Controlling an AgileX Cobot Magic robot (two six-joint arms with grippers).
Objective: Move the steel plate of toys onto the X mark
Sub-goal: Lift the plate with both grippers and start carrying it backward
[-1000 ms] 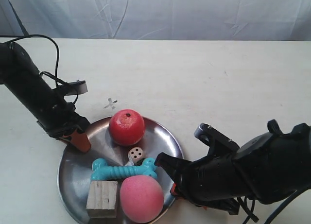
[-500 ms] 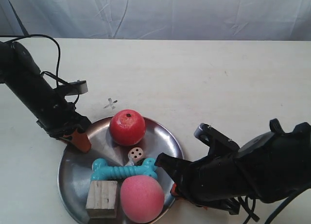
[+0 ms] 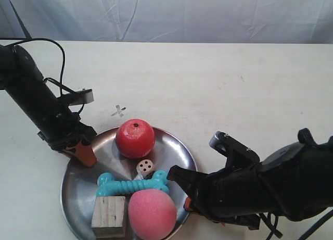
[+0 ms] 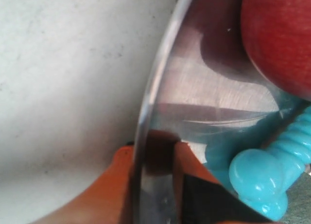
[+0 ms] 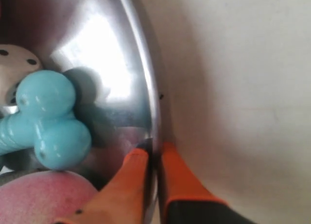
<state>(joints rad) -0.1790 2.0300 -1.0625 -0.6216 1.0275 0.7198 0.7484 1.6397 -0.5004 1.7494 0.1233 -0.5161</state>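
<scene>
The steel plate (image 3: 78, 185) lies near the front of the cream table and carries the toys: red apple (image 3: 135, 138), white die (image 3: 145, 167), turquoise bone (image 3: 132, 185), wooden cube (image 3: 109, 216) and pink peach (image 3: 152, 214). My left gripper (image 3: 85, 158) is shut on the plate's rim (image 4: 146, 102) at the exterior view's left, one orange finger on each side of it (image 4: 153, 147). On the opposite rim (image 5: 146, 88) my right gripper (image 3: 186, 203) pinches the metal beside the bone's end (image 5: 153, 149). The X mark (image 3: 118, 111) sits on bare table just beyond the plate's far edge.
A pale curtain (image 3: 166, 13) hangs behind the table's far edge. A black cable (image 3: 49, 41) loops over the left arm. The right arm's bulky black body (image 3: 270, 185) fills the front right corner. Bare tabletop (image 3: 234, 89) stretches beyond the plate.
The plate with its toys and the left gripper have crept a little toward the exterior view's bottom. Both grips on the rim stay as they were.
</scene>
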